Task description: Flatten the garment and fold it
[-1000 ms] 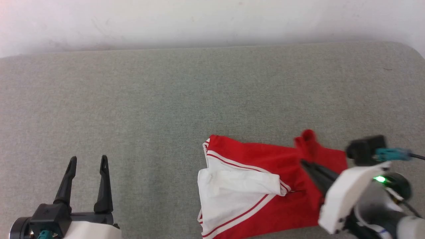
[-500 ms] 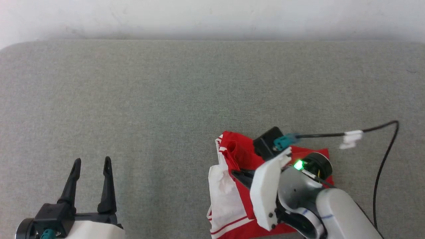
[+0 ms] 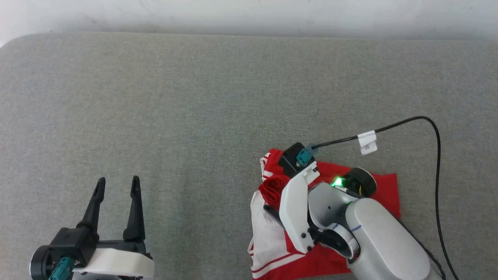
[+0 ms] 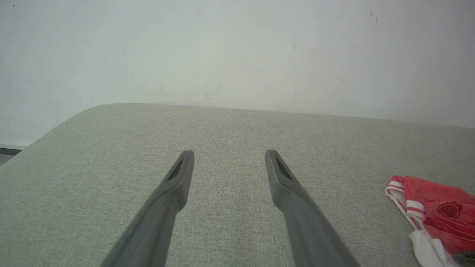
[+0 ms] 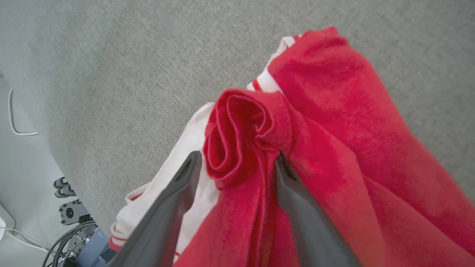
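On grey cushion [image 3: 194,97], garment [image 3: 272,190] bunched; cable tag [image 3: 367,142] illegible

A: First entry?
B: One grey-green fabric surface [image 3: 186,101], rounded corners, set against a scuffed white wall [image 4: 230,48].
A: Second?
B: Pale floor [image 5: 26,159] beside it, bearing one thin white cord [image 5: 23,134] and a bundle of dark cables [image 5: 61,246].
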